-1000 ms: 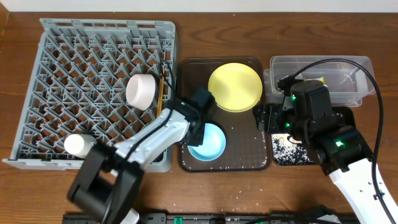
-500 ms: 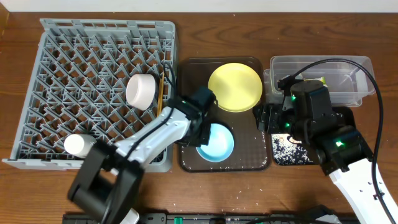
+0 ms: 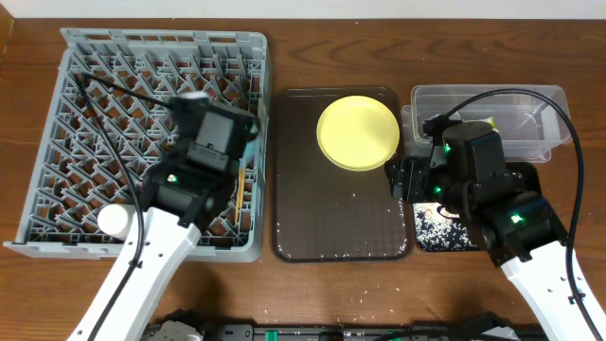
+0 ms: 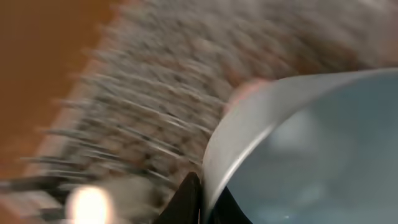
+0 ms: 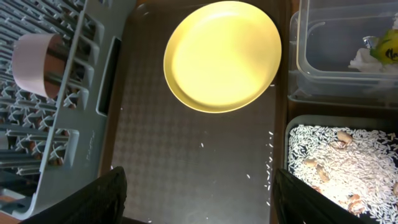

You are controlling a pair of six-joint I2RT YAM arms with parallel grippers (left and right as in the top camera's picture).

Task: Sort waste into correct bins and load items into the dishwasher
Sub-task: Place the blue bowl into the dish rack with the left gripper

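Light-blue bowl, overhead: gone from the brown serving tray where you had it half a second ago, and now hidden under the left arm.
Left arm, overhead: it has swung from that tray to above the dish rack.
Yellow plate: unmoved at the tray's far end.
Right arm: unmoved.
Left wrist view: all motion blur, with the bowl filling the right side.
Left gripper: dark fingers clamped on the bowl's rim, cut off by the bottom edge.
Right gripper: fingers wide apart and holding nothing. You see only their tips.
Small white bowl: on its side among the rack's pegs.
Clear tub: cut off at the right, with the wrapper and paper inside.
Black tray: holds grains.
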